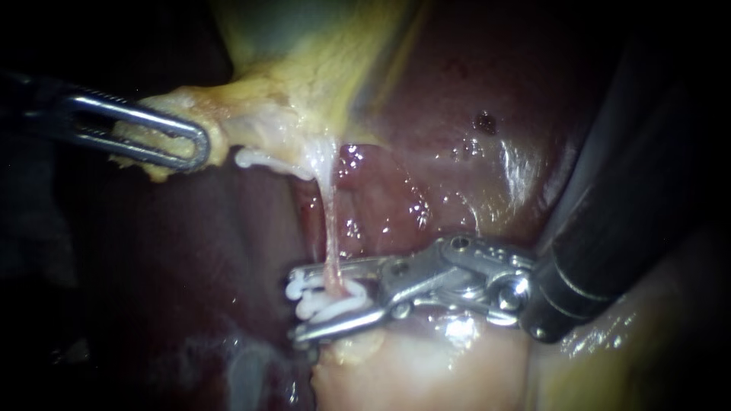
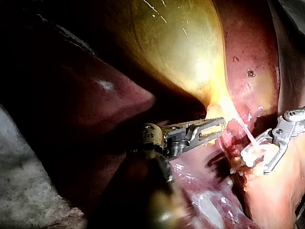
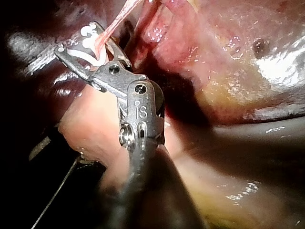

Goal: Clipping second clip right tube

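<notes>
Dark red liver [image 1: 457, 137] filled the background, yellow gallbladder [image 1: 304, 68] lay above it, right instrument [image 1: 295, 303] had its jaws spread around the thin pink tube [image 1: 332, 236] low down, both gripping a white clip [image 1: 343, 307] astride it, left instrument [image 1: 199, 148] had its jaws pinched on the gallbladder edge.

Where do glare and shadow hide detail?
Endoscope view: glare spots on the liver, left instrument shaft lost in shadow. Left wrist view: strong glare on the gallbladder, dark beside it. Right wrist view: bright streaks on the liver, clip well lit.
</notes>
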Robot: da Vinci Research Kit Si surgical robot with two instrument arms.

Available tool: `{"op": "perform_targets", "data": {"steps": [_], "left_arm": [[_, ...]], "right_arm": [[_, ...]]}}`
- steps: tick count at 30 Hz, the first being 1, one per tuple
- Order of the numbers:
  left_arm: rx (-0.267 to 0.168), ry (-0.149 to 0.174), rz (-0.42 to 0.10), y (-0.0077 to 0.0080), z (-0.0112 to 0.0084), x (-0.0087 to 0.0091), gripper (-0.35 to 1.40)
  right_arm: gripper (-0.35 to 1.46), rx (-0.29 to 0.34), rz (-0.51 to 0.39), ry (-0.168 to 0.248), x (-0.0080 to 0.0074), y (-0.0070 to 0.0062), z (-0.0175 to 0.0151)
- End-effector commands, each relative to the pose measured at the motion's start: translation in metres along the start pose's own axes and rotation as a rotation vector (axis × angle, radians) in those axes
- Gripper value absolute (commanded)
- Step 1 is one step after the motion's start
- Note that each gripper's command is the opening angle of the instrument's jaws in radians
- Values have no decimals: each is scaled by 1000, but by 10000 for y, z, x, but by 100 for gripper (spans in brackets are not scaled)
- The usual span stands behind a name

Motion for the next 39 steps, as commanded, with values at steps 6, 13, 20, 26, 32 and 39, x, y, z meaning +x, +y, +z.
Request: {"op": "perform_targets", "data": {"steps": [6, 13, 20, 26, 32, 39], "left_arm": [[0, 0, 0, 0, 0, 0, -35], [0, 0, 0, 0, 0, 0, -35], [0, 0, 0, 0, 0, 0, -35], [1, 0, 1, 0, 0, 0, -35], [0, 0, 1, 0, 0, 0, -35], [1, 0, 1, -1, 1, -1, -35]], "right_arm": [[43, 1, 1, -1, 1, 1, -2], [35, -1, 31, 3, 1, 4, -3], [24, 3, 48, 3, 0, 9, -6], [15, 7, 65, 3, -1, 13, -9], [5, 10, 64, 2, -1, 16, -11], [-10, 14, 75, 1, -1, 19, -13]]}}
